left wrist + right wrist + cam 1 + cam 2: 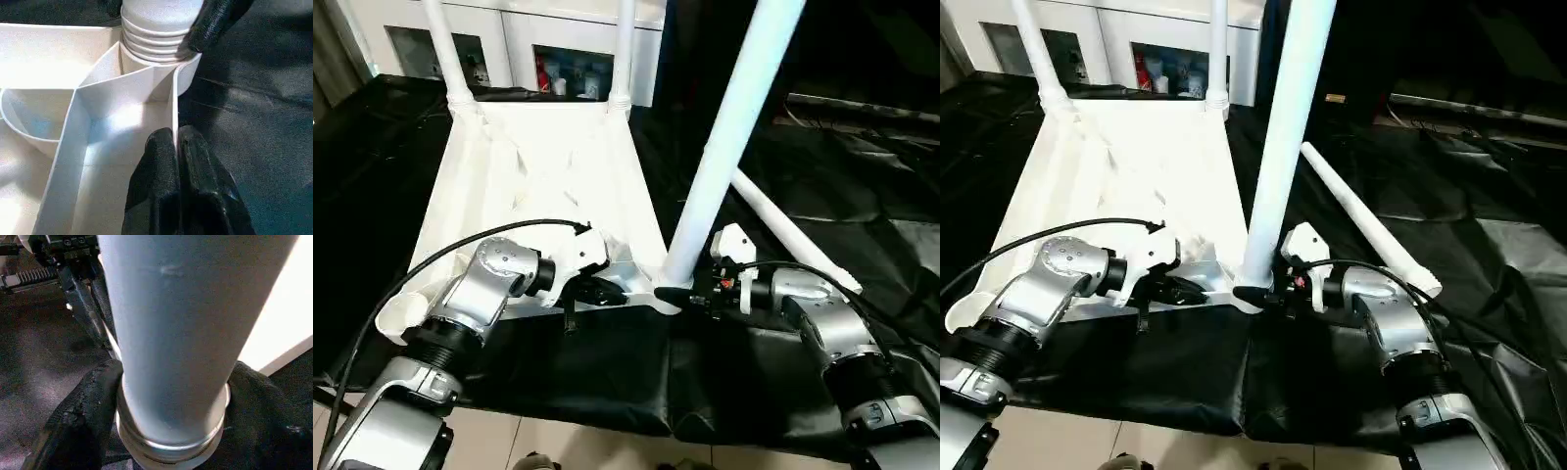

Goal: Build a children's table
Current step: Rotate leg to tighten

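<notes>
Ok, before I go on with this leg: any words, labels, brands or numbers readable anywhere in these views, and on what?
None can be read.
Tabletop, upright leg, loose leg: plain white, no print.
Bottles in the cabinet: labels too small and blurred to read.
Small tag on the black cloth: too small to read.
Right hand, left hand: no readable marking.

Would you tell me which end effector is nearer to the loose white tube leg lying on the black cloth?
Right: the right end effector sits beside the loose white tube leg; the left end effector is farther, at the tabletop's rim.
</notes>
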Available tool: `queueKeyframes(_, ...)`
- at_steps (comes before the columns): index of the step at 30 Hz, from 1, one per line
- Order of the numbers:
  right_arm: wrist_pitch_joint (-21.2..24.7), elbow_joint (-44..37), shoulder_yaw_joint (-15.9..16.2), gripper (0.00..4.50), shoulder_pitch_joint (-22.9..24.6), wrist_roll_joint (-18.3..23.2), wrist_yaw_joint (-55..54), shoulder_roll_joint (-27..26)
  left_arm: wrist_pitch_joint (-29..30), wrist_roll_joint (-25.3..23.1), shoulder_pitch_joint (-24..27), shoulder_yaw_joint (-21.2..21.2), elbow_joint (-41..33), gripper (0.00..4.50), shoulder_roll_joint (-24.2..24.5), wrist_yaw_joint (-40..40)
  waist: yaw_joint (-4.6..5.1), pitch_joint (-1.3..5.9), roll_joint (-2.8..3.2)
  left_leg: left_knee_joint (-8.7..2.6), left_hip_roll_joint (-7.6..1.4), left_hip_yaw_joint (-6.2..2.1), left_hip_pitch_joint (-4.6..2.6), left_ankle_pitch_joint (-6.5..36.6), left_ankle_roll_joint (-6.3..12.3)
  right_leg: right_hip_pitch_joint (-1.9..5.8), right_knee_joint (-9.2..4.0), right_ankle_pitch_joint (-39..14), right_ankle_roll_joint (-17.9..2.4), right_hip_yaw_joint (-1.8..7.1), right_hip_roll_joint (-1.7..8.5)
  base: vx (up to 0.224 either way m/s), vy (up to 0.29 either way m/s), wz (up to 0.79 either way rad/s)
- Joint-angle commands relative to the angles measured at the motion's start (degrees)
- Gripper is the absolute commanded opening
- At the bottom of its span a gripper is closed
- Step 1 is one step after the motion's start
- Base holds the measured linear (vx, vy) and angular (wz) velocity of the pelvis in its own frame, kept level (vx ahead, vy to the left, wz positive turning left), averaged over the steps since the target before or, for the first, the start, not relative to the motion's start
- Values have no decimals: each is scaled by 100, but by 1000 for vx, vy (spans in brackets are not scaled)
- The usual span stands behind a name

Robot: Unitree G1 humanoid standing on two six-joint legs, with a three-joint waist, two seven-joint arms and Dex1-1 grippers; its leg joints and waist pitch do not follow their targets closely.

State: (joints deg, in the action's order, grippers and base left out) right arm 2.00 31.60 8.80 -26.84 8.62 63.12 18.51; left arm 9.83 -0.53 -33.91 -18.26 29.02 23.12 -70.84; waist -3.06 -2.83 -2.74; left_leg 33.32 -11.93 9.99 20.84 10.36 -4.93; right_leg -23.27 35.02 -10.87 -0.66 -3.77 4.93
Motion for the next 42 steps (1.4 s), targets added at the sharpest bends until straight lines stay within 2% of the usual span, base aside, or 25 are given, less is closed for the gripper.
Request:
queueKeyframes(1, 66, -146, 17, 299, 54, 27, 99, 50, 23, 39, 51, -107, -83, 0, -35, -113, 6, 368, 41, -358, -131, 24, -47, 883, 377, 337, -324, -305, -1524, 248, 273, 0, 0, 0)
queueKeyframes(5, 115, -147, 17, 279, 99, 37, 57, 47, -1, 12, 44, -86, -47, 0, -62, 1, 1, 374, 40, -355, -132, 22, -51, 897, 344, 338, -324, -362, -1496, 251, 274, 0, 0, 0)
queueKeyframes(7, 87, -9, -19, 278, 102, -50, -226, -17, -16, -55, -8, -33, 76, 0, -138, 257, 0, 367, 37, -356, -131, 23, -49, 883, 338, 335, -326, -346, -1493, 249, 271, 0, 0, 0)
queueKeyframes(8, 58, 235, -112, 277, 57, -162, -711, -146, -4, -167, -105, 27, 263, 0, -259, 661, 4, 362, 32, -357, -130, 24, -46, 899, 324, 332, -332, -389, -1486, 251, 273, 0, 0, 0)
queueKeyframes(10, 159, 499, -222, 275, -15, -267, -1328, -310, 78, -295, -235, 104, 507, 0, -426, 1198, 18, 318, 21, -385, -114, 15, -58, 1278, 158, 307, -409, -1134, -1308, 246, 281, 0, 0, 0)
queueKeyframes(11, 165, 509, -226, 275, -18, -269, -1352, -317, 81, -300, -240, 107, 517, 0, -433, 1219, 32, 313, 11, -391, -112, 16, -67, 1388, 114, 303, -433, -1375, -1244, 248, 281, 0, 0, 0)
queueKeyframes(12, 281, 726, -298, 275, -83, -335, -1853, -477, 171, -380, -365, 181, 733, 0, -605, 1690, 32, 309, 7, -394, -108, 8, -92, 1548, 39, 278, -474, -1757, -1121, 248, 286, 0, 0, 0)
queueKeyframes(14, 388, 982, -371, 274, -174, -415, -2504, -715, 346, -438, -541, 305, 1015, 0, -871, 2338, 62, 297, 10, -405, -97, -14, -87, 1694, -67, 258, -510, -2196, -937, 244, 283, 0, 0, 0)
queueKeyframes(15, 437, 1104, -442, 274, -238, -407, -2848, -860, 478, -436, -622, 376, 1131, 0, -1013, 2637, 66, 304, 2, -403, -90, -12, -91, 1697, -65, 257, -530, -2251, -900, 241, 287, 0, 0, 0)
queueKeyframes(19, 627, 1675, -752, 274, -601, -380, -4439, -1523, 696, -391, -875, 536, 1477, 0, -1604, 3489, 113, 313, 25, -413, -86, -33, -81, 1684, -106, 234, -539, -2275, -858, 232, 282, 0, 0, 0)
queueKeyframes(22, 518, 1783, -756, 274, -669, -362, -4514, -1677, 656, -404, -924, 519, 1556, 0, -1759, 3582, 117, 335, 25, -404, -84, -21, -57, 1622, -20, 254, -516, -1838, -901, 236, 267, 0, 0, 0)
queueKeyframes(23, 478, 1799, -787, 344, -680, -300, -4422, -1736, 621, -409, -940, 504, 1589, 0, -1809, 3588, 108, 342, 14, -399, -74, -11, -42, 1551, 42, 270, -508, -1678, -930, 238, 267, 0, 0, 0)
queueKeyframes(25, 450, 1837, -842, 344, -716, -255, -4380, -1791, 600, -416, -950, 488, 1617, 0, -1849, 3579, 102, 346, 7, -393, -77, -4, -35, 1447, 104, 279, -492, -1491, -980, 239, 270, 0, 0, 0)
queueKeyframes(26, 447, 1864, -864, 344, -737, -255, -4398, -1802, 597, -419, -957, 487, 1633, 0, -1855, 3587, 102, 347, 12, -391, -74, -3, -32, 1425, 122, 282, -484, -1459, -999, 239, 268, 0, 0, 0)
queueKeyframes(28, 416, 1847, -821, 384, -742, -305, -4356, -1778, 597, -421, -943, 488, 1624, 0, -1835, 3571, 108, 348, 6, -394, -72, -7, -5, 1344, 151, 309, -480, -1436, -1009, 229, 272, 0, 0, 0)
queueKeyframes(31, 229, 1900, -772, 384, -812, -409, -4406, -1747, 576, -421, -951, 503, 1694, 0, -1802, 3590, 107, 339, 16, -394, -84, -3, -40, 1462, 139, 268, -513, -1684, -975, 232, 284, 0, 0, 0)
queueKeyframes(35, 52, 1699, -827, 384, -796, -411, -4383, -1585, 486, -392, -1039, 624, 1856, 0, -1787, 3797, 108, 331, 3, -403, -81, -3, -30, 1471, 148, 272, -507, -1650, -960, 234, 272, 0, 0, 0)
queueKeyframes(36, 23, 1635, -874, 384, -778, -400, -4389, -1545, 500, -389, -1094, 688, 1929, 0, -1798, 3936, 123, 326, -3, -413, -76, -13, 2, 1470, 150, 291, -504, -1691, -934, 222, 269, 0, 0, 0)
queueKeyframes(38, -27, 1511, -962, 384, -731, -387, -4403, -1446, 565, -352, -1245, 893, 2130, 0, -1850, 4389, 128, 328, -14, -405, -71, -6, -8, 1511, 148, 275, -527, -1795, -873, 219, 259, 0, 0, 0)
queueKeyframes(39, -68, 1448, -1001, 384, -698, -387, -4429, -1385, 502, -322, -1334, 1016, 2251, 0, -1882, 4679, 141, 363, -29, -386, -65, -19, 39, 1265, 183, 329, -468, -1396, -924, 227, 266, 0, 0, 0)
queueKeyframes(40, -76, 1425, -1033, 384, -683, -379, -4449, -1354, 437, -295, -1385, 1095, 2321, 0, -1906, 4841, 141, 363, -29, -386, -65, -19, 39, 1265, 183, 329, -468, -1396, -924, 227, 266, 0, 0, 0)
queueKeyframes(41, -98, 1388, -1120, 384, -657, -352, -4520, -1284, 230, -207, -1507, 1294, 2452, 0, -1969, 5223, 143, 382, 20, -365, -58, -26, 62, 1053, 235, 344, -442, -1149, -956, 213, 268, 0, 0, 0)
queueKeyframes(42, -98, 1388, -1120, 384, -657, -352, -4520, -1284, 230, -207, -1507, 1294, 2452, 0, -1969, 5223, 161, 390, -7, -348, -48, -13, 67, 966, 268, 346, -443, -969, -990, 215, 249, 0, 0, 0)
